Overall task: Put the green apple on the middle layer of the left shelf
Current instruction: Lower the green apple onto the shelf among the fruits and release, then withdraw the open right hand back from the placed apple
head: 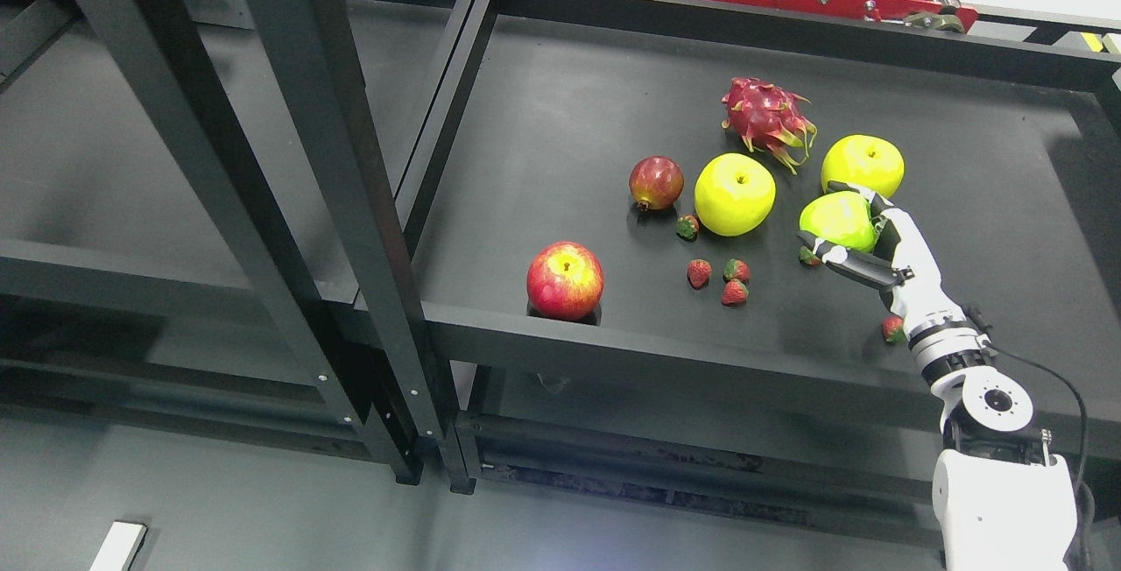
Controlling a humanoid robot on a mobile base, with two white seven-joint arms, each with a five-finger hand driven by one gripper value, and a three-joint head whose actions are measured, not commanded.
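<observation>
The green apple (839,219) is a smooth, glossy, yellow-green fruit, round and slightly squat, with a bright sheen on its upper face. It is too nearly round to show a clear long axis, and neither stem nor dimple shows on it, so which way it points cannot be told. It sits on the right shelf (569,98), a flat black tray with a raised rim, toward the right of the fruit cluster.

The right robot hand (863,238), white with black joints, comes in from the lower right and is closed around the green apple: one dark finger (854,190) curves over the top and another (836,257) runs beneath its lower edge, so the fruit is cupped from its right side. Whether the apple touches the shelf surface or is lifted just clear cannot be told.

Just beyond it lies a second yellow-green apple (863,164), and to its left a larger third one (734,194). A dragon fruit (768,118) lies behind these two. A dark red pomegranate (656,183) stands left of them, and a red apple (565,280) rests near the front rim. Small strawberries (718,278) are scattered between the red apple and the hand, with one more (892,328) beside the wrist.

The left shelf (114,159) stands to the left, behind dark uprights.
</observation>
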